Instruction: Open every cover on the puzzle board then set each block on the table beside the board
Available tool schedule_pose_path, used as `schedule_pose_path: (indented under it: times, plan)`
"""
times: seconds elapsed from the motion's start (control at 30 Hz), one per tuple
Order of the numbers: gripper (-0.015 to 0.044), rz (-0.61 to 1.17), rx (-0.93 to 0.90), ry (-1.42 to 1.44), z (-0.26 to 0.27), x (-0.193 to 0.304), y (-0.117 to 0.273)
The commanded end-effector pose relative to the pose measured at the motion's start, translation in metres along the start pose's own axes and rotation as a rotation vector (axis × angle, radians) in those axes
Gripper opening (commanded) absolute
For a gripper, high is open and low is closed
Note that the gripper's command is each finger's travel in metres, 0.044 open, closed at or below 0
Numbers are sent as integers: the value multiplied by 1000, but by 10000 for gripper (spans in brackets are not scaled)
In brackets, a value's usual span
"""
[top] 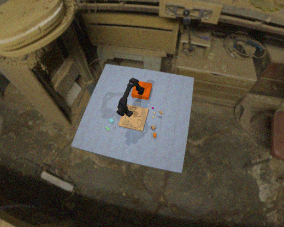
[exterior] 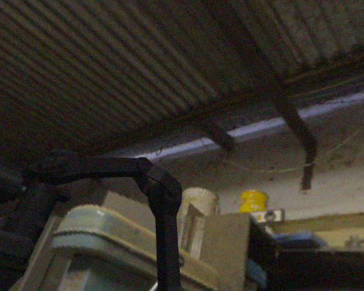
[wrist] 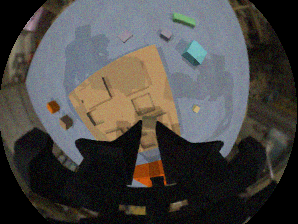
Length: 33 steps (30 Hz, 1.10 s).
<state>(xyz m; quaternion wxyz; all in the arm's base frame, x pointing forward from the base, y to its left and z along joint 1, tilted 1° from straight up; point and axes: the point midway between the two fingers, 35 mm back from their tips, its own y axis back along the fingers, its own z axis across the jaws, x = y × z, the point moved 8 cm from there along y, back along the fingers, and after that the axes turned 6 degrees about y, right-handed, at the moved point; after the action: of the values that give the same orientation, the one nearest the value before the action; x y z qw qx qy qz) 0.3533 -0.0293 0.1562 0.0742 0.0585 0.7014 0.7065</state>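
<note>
- Pincer (top: pixel 130 114) (wrist: pixel 148 123) is empty, with no block between the fingertips above the puzzle board (top: pixel 139 126) (wrist: pixel 161 70).
- The board lies flat on the blue-grey bench (top: pixel 168 150) (wrist: pixel 52 65); the blur hides how far each cover is open.
- On the bench, off one side of the board, lie a teal block (top: pixel 111 120) (wrist: pixel 195 53) and a green block (top: pixel 107 128) (wrist: pixel 184 19).
- Off the opposite side rest a brown block (top: pixel 153 127) (wrist: pixel 66 122) and an orange block (top: pixel 154 135) (wrist: pixel 53 107), near each other.
- Black arm (top: pixel 125 95) (exterior: pixel 167 227) rises from an orange base (top: pixel 147 90) (wrist: pixel 150 169).
</note>
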Motion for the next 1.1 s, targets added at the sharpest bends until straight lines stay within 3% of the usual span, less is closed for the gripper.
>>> schedule_pose_path:
  times: [0.0, 1.07]
  plan:
    - [80, -1, 0, -5, -15, 2, 2]
    - [80, 2, 9, -5, -133, 44, 2]
